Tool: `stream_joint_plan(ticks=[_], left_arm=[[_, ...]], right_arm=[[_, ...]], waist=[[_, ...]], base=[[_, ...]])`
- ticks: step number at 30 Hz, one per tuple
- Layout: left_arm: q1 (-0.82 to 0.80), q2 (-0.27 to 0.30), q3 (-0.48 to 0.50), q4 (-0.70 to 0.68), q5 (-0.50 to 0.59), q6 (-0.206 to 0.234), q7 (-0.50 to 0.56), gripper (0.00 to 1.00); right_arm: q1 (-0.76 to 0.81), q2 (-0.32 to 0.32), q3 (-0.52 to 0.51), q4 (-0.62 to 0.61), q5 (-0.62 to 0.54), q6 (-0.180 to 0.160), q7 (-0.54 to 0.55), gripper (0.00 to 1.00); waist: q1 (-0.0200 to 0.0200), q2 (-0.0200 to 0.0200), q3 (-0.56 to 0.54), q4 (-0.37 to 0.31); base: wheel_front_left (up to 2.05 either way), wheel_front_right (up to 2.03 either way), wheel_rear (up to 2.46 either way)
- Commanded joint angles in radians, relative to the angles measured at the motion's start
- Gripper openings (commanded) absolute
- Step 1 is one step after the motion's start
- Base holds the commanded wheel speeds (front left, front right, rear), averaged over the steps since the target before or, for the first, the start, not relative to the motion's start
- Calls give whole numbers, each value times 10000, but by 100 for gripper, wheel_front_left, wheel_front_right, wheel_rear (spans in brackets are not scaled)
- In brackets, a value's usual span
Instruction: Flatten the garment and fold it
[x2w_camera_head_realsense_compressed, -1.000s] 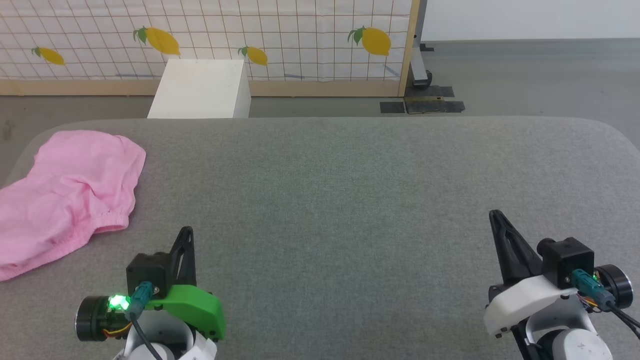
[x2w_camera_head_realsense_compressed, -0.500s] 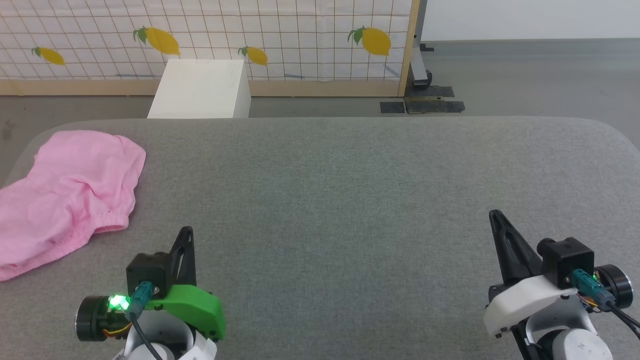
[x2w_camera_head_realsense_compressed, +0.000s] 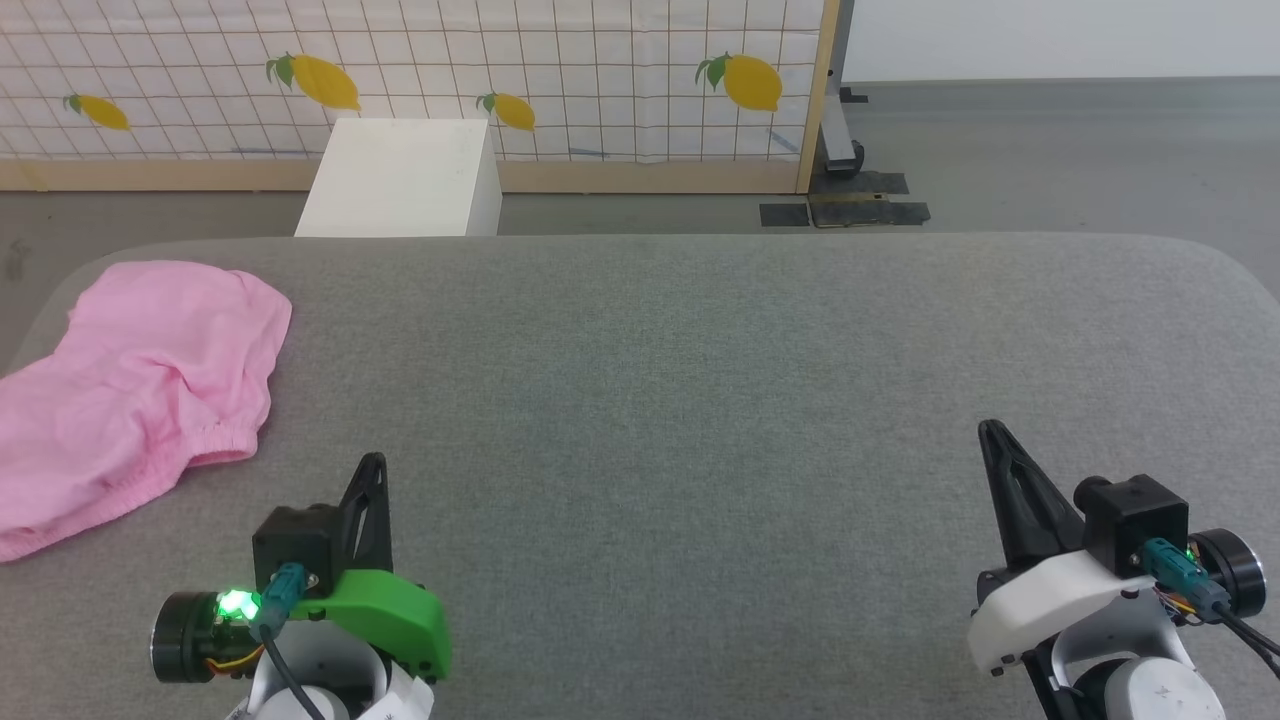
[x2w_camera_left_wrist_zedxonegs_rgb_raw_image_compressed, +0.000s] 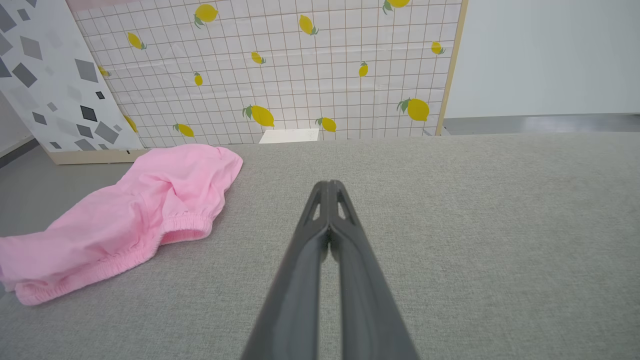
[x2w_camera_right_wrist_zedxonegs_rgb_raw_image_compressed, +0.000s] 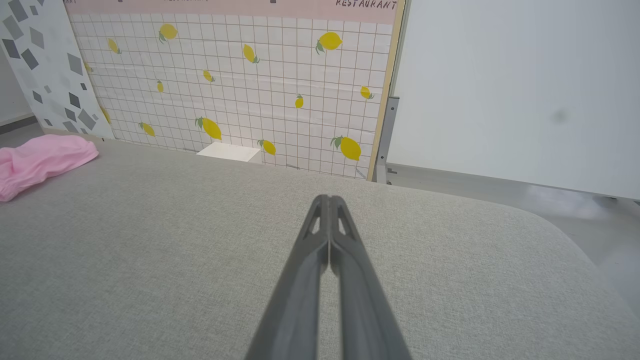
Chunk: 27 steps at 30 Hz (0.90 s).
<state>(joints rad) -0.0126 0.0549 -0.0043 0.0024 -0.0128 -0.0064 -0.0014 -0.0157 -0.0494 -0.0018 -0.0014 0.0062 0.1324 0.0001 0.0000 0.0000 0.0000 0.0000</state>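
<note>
Fingers (x2w_camera_left_wrist_zedxonegs_rgb_raw_image_compressed: 305, 270) of the left gripper (x2w_camera_left_wrist_zedxonegs_rgb_raw_image_compressed: 329, 186) are clenched tight together on nothing, and so are those of the right gripper (x2w_camera_right_wrist_zedxonegs_rgb_raw_image_compressed: 329, 199). Both grippers sit over the near side of the grey table (x2w_camera_head_realsense_compressed: 700, 350). At the table's far left corner lie the pink shorts (x2w_camera_head_realsense_compressed: 130, 380), wrinkled, with the gathered waistband facing the left gripper but apart from it, and well away from the right gripper.
</note>
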Motion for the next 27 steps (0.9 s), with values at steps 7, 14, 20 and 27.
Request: stream_joint_plan(ticks=[7, 14, 20, 27], left_arm=[[-3, 4, -15, 0, -18, -2, -1, 100], [-38, 2, -128, 49, -111, 26, -76, 100], [-99, -1, -250, 141, -183, 76, -186, 100], [-171, -3, -376, 243, -304, 127, -333, 100]], right_arm=[[-2, 0, -2, 0, 4, 0, -1, 100], [-16, 2, -11, -6, 18, -1, -51, 100], [-33, 1, -16, 2, 38, -1, -126, 100], [-51, 0, -23, 16, 83, -2, -221, 100]], waist=[[0, 0, 0, 0], [0, 0, 2, 0], [0, 0, 5, 3], [0, 0, 8, 1]], base=[[0, 0, 0], [0, 0, 0], [0, 0, 0], [0, 0, 0]])
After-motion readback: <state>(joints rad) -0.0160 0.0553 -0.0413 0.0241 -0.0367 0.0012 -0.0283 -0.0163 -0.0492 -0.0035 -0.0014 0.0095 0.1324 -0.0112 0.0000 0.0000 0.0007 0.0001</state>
